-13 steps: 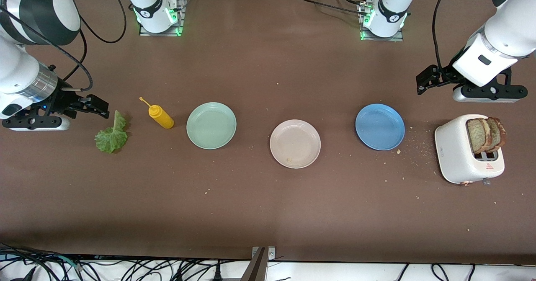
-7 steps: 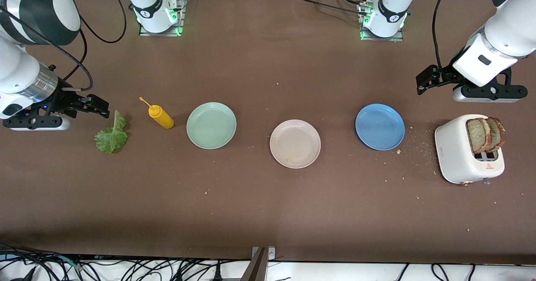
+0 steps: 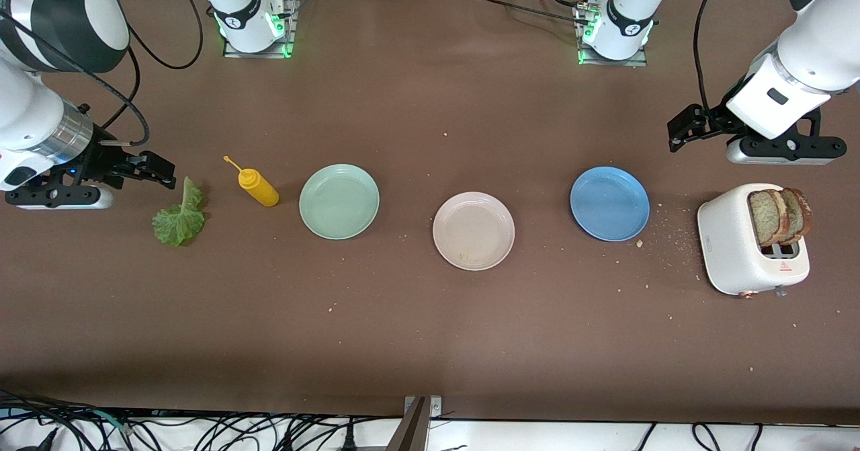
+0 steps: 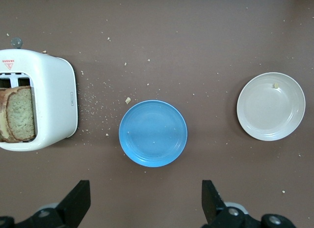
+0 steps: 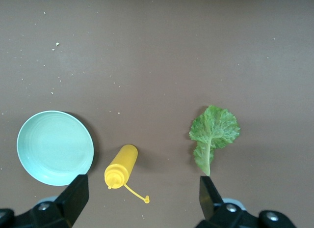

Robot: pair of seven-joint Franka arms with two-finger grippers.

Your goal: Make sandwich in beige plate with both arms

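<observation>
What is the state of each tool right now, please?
Left tool: open, holding nothing, up near the toaster.
Right tool: open, holding nothing, up beside the lettuce leaf.

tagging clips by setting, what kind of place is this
Most likely a robotics lab set up as a mock kitchen: two bolted arm bases, loose cables along the table edge, and a toaster and plates on a brown table top.

Beige plate [image 3: 474, 230] between two plates.

Empty beige plate [image 3: 474, 230] mid-table; lettuce leaf [image 3: 179, 216] flat; bread slices [image 3: 779, 216] upright in toaster [image 3: 732, 249].
</observation>
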